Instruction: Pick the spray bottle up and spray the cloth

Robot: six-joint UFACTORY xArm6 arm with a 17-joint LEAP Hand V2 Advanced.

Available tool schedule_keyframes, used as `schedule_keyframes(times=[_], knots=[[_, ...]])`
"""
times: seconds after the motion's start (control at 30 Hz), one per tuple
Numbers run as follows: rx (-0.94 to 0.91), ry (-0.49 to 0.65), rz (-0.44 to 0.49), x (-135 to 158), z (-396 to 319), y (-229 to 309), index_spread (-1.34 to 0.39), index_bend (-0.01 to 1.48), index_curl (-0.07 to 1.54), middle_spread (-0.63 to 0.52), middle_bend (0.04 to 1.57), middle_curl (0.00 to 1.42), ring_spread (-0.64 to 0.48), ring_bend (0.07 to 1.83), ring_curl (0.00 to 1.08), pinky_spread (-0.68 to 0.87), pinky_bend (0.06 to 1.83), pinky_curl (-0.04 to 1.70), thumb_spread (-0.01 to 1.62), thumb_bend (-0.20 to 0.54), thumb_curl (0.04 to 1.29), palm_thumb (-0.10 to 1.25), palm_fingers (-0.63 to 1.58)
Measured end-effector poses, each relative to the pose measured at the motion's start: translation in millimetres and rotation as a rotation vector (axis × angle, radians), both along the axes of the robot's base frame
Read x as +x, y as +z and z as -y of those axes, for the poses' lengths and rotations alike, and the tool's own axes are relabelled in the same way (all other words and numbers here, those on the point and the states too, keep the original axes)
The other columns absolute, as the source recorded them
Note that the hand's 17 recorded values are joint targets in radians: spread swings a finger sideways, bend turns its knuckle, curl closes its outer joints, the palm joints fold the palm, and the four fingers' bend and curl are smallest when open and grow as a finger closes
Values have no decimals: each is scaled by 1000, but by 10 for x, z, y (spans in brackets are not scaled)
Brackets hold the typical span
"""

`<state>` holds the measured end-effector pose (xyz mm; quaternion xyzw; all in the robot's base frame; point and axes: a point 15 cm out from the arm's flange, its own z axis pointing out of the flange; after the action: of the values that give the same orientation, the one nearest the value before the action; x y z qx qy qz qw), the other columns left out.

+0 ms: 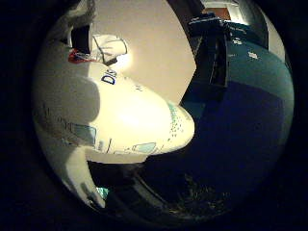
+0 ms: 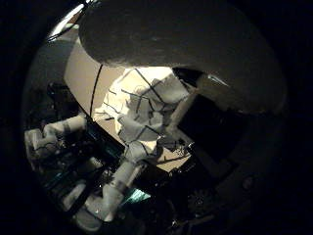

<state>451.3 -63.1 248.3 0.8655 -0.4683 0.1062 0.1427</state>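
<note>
The white plastic spray bottle with printed label (image 1: 120,120) fills the left of the little-finger view, apparently held in the curled white-and-black hand (image 2: 105,196). The crumpled white grid-patterned cloth (image 2: 142,110) lies centre-frame on the pale table (image 2: 80,73). Pickup looks done; spraying remains.

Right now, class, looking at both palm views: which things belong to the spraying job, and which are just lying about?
Belong to the job:
- spray bottle, white, filling much of the view, so close to the palm
- cloth, white with dark grid lines, crumpled on the table
- robot hand

Just there:
- table, pale surface
- dark blue surface beside the table
</note>
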Motion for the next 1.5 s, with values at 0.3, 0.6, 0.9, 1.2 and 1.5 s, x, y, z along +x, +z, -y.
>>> schedule_keyframes(times=[0.3, 0.6, 0.9, 1.2, 1.5], knots=[[-13, -13, 13, -14, 84, -25, -180, 1191, 737, -98, 1383, 659, -178, 1422, 628, -230, 1099, 1028, 962, -14, 737, 1052, 1168], [119, -76, 107, -26, -135, 479, -180, 1188, 735, -98, 1380, 657, -175, 1424, 628, -231, 1088, 1028, 961, -15, 729, 1048, 1172], [483, -96, 185, -16, -1050, 994, -179, 1181, 731, -99, 1377, 657, -172, 1437, 624, -229, 1093, 1023, 948, -15, 727, 1046, 1177], [945, -121, 176, -18, -2178, 1446, -179, 1183, 730, -99, 1377, 658, -171, 1442, 618, -225, 1090, 1031, 938, -11, 733, 1066, 1176], [1328, -148, 194, 172, -2834, 1597, -179, 1185, 729, -95, 1379, 658, -169, 1446, 615, -220, 1092, 1041, 935, -14, 739, 1080, 1173]])
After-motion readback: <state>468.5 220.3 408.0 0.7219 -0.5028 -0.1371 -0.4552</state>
